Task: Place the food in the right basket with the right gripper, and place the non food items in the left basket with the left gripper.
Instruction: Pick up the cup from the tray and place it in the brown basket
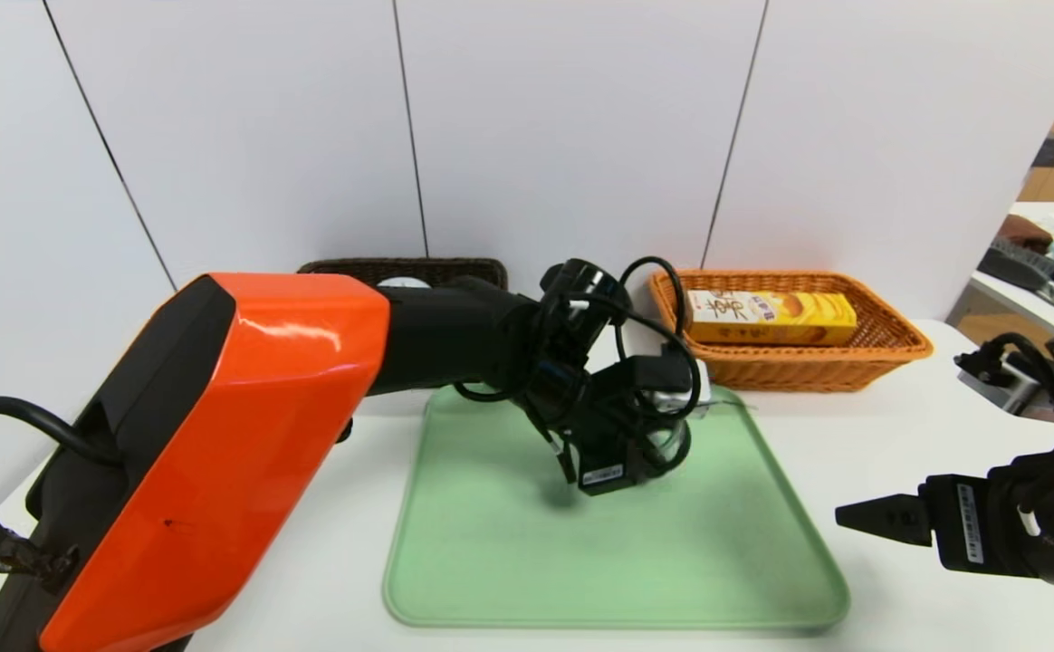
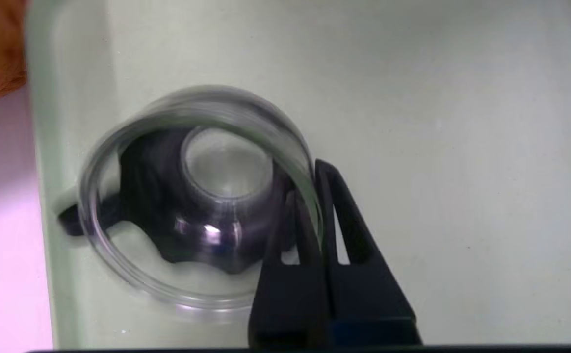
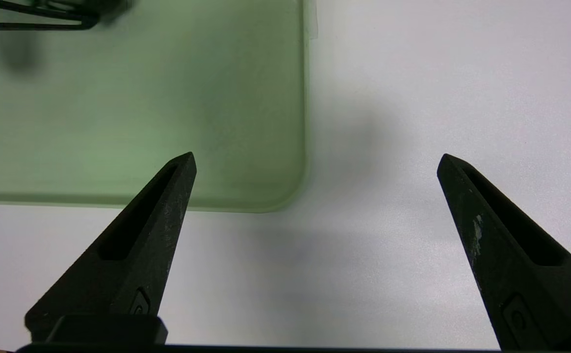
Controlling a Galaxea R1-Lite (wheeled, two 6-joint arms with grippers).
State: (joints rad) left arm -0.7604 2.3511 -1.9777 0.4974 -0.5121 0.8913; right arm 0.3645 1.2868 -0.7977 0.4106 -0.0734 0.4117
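The left hand is down at the far right corner of the green tray, its 2 fingers pinched on the rim of the glass dish: 1 finger lies outside the clear wall and the other inside it. The dish sits tilted on the tray, close to the tray's edge, with a dark shape showing through its glass. In the head view the dish is mostly hidden behind this hand's body and cables.

Beyond the left hand, to its right, the orange wicker basket stands on the white desk with the yellow snack box lying flat inside it. Behind the left arm, the dark brown basket is at the back of the desk, and a white round thing shows just over the arm there; whether it is the tape roll cannot be told.

The right hand hovers over the bare desk just off the tray's near right corner, fingers spread wide and gripping nothing.
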